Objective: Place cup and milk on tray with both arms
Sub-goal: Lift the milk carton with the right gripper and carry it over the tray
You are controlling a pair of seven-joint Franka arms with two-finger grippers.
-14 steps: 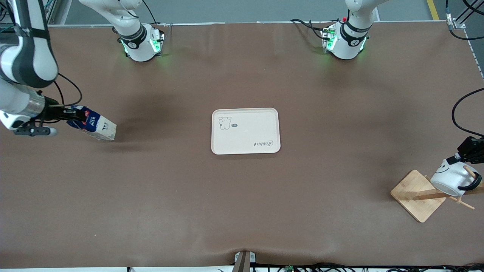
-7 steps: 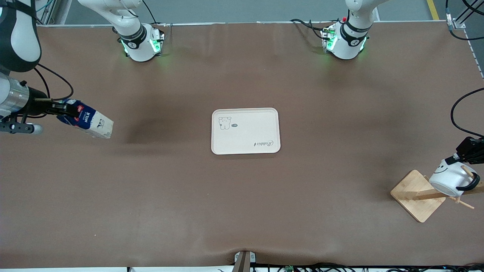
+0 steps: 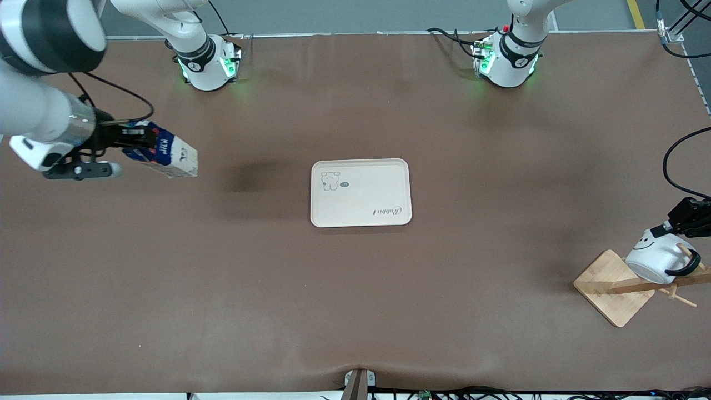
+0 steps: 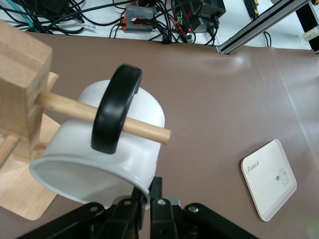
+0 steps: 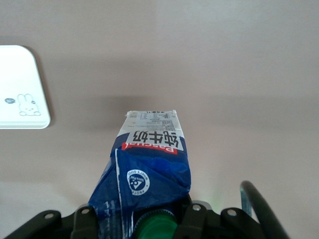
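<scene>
The cream-white tray (image 3: 364, 194) lies at the middle of the table with nothing on it. My right gripper (image 3: 129, 145) is shut on the top of the milk (image 3: 166, 157), a blue and pale carton held tilted in the air over the right arm's end of the table. The right wrist view shows the milk (image 5: 152, 159) with its green cap (image 5: 154, 226) between the fingers. My left gripper (image 3: 674, 225) is shut on the rim of the white cup (image 3: 657, 257). A wooden peg (image 4: 144, 129) passes through the cup's black handle (image 4: 115, 115).
A wooden rack with a square base (image 3: 611, 286) stands at the left arm's end of the table, and its post (image 4: 22, 79) carries the pegs. Black cables (image 3: 675, 161) hang near that end. The two arm bases (image 3: 208, 61) glow green along the table's edge.
My right gripper has risen and carried the milk toward the tray. The left gripper has drawn the cup a little way along its peg.
</scene>
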